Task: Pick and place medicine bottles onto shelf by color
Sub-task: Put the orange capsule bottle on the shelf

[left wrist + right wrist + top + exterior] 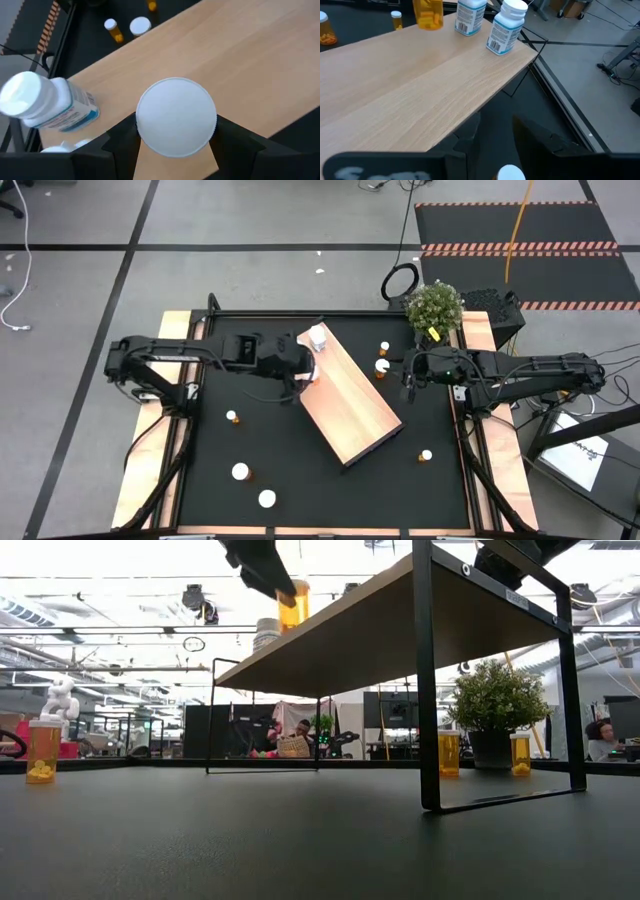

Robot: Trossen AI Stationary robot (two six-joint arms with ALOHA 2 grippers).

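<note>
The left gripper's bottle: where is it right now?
The orange bottle is held in the left gripper just above the shelf, at its far-left end, beside two white bottles.

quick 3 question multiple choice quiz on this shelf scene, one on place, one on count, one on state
1. Where is the left tool?
A. over one end of the shelf
B. over the plant
C. at the table's near edge

2. How many white bottles stand on the shelf?
A. none
B. two
C. five

3. What is the left tool's state?
A. open, empty
B. shut on a white bottle
C. shut on an orange bottle

Key: 1 A, the high view shows it above the shelf's end by the white bottles. 2 B, the right wrist view shows two. 3 C, its fingers flank the cap, and the low view shows the orange body.
</note>
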